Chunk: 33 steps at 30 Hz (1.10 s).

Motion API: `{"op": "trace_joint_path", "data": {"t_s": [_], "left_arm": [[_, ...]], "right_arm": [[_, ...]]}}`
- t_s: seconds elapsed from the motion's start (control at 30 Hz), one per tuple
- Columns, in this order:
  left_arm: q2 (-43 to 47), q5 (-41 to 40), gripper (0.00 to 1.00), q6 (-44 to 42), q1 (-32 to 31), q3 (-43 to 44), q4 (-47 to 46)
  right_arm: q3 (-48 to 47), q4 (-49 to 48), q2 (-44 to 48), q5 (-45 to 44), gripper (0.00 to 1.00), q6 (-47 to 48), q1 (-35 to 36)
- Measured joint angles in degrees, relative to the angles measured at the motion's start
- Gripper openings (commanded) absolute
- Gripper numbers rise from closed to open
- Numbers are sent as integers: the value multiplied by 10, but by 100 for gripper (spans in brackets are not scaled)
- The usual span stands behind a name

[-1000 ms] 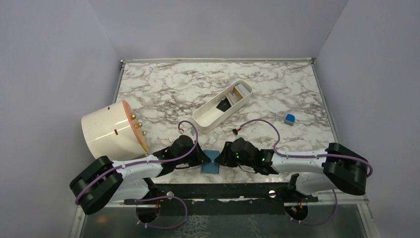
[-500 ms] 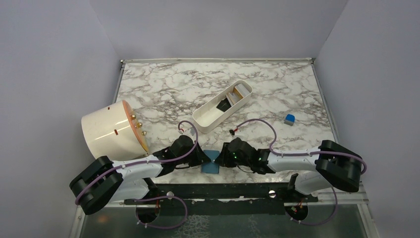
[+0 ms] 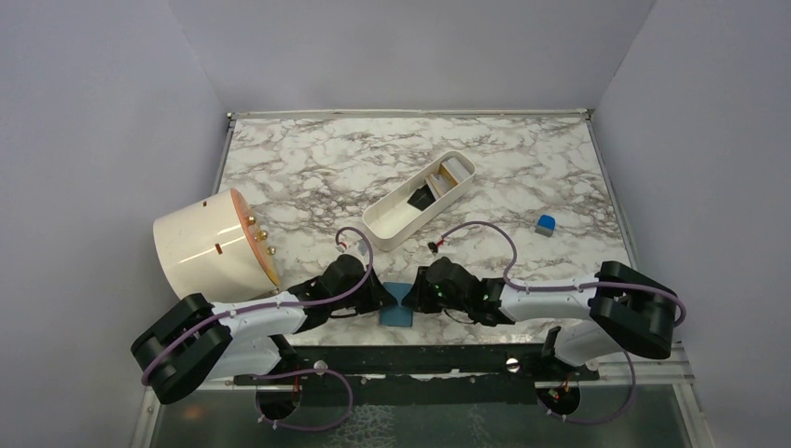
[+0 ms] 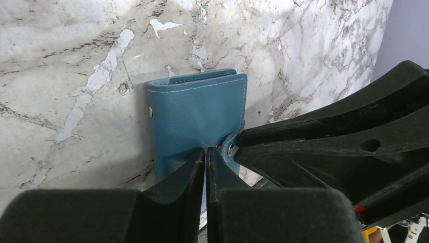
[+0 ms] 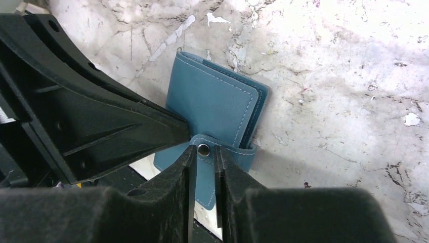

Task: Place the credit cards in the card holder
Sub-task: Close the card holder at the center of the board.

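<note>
Card holder lay closed on the marble table at its near edge, between the two arms. Left gripper: jaws pinched together on the holder's cover, just beside the tab. Right gripper: jaws drawn to a narrow slit with the snap tab at their tips; firm grip could not be told. Tab curled up off the cover. Credit cards sat in the white tray farther back, well apart from the holder. Blue cube stood off to the right.
</note>
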<state>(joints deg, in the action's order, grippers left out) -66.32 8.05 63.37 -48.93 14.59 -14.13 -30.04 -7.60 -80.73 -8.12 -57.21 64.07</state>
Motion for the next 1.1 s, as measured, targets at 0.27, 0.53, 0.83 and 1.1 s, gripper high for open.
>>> {"op": "trace_joint_path", "data": {"t_s": [0.27,0.53,0.83,1.1], "left_arm": [[-1,0,10,0,-1,0,-3],[-3,0,10,0,-1,0,-5],[-4,0,9,0,-1,0,-6],[-5,0,9,0,-1,0,-7]], "right_arm": [[-3,-5,-11,0,16,-1,0],[-12,-14,-27,2,15,-1,0],[-21,-3,-33,2,10,1,0],[-24,1,-34,2,8,10,0]]}}
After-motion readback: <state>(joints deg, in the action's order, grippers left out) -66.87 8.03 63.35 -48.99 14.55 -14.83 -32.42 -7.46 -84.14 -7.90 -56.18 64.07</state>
